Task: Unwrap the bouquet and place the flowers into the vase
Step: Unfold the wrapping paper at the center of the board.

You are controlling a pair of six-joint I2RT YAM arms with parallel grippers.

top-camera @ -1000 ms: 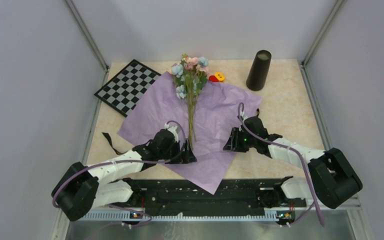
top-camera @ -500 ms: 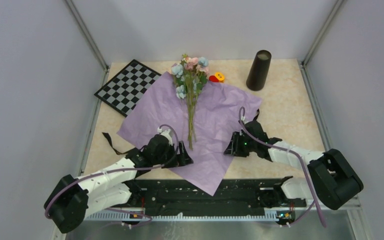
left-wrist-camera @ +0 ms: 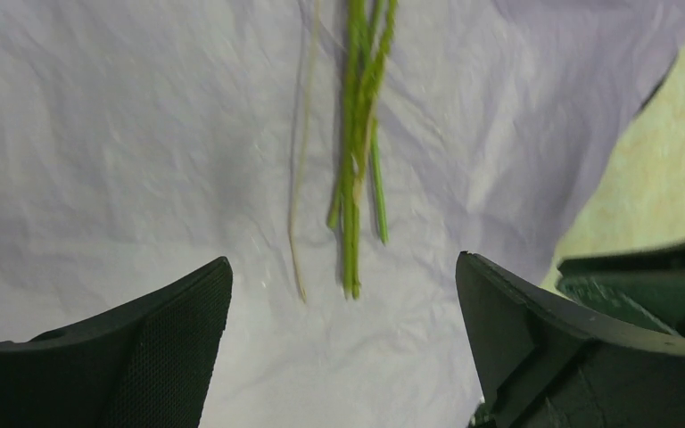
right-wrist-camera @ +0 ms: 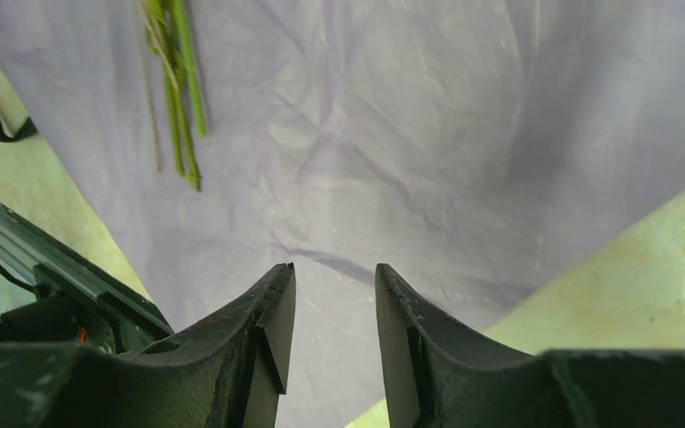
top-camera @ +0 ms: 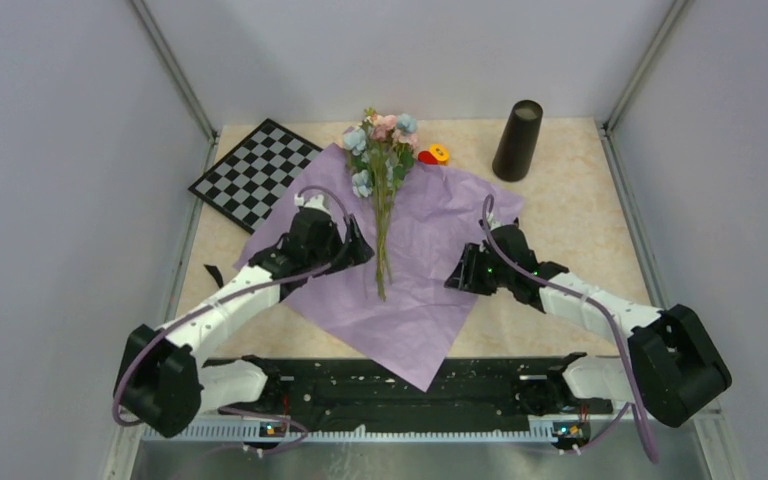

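The bouquet's wrap lies unfolded as a flat lilac paper sheet (top-camera: 435, 225) on the table. The flowers (top-camera: 381, 140) lie loose on it, pink, white and blue heads at the far end, thin green stems (top-camera: 382, 250) running toward me. The dark tapered vase (top-camera: 517, 140) stands upright at the back right. My left gripper (top-camera: 358, 243) is wide open just left of the stems; in its wrist view the stem ends (left-wrist-camera: 355, 178) lie between and ahead of the fingertips (left-wrist-camera: 187, 330). My right gripper (top-camera: 457, 274) hovers over the sheet's right part, jaws partly open and empty (right-wrist-camera: 334, 267).
A checkered board (top-camera: 255, 172) lies at the back left, partly under the sheet. A small red-and-yellow toy (top-camera: 434, 154) sits beside the flower heads. A black ribbon (top-camera: 216, 282) lies off the sheet's left edge. Bare beige tabletop (top-camera: 570, 215) shows to the right.
My left gripper has moved away from the near stem ends, farther up the table, to beside the middle of the stems. The right gripper has barely shifted. Flowers and paper have not moved.
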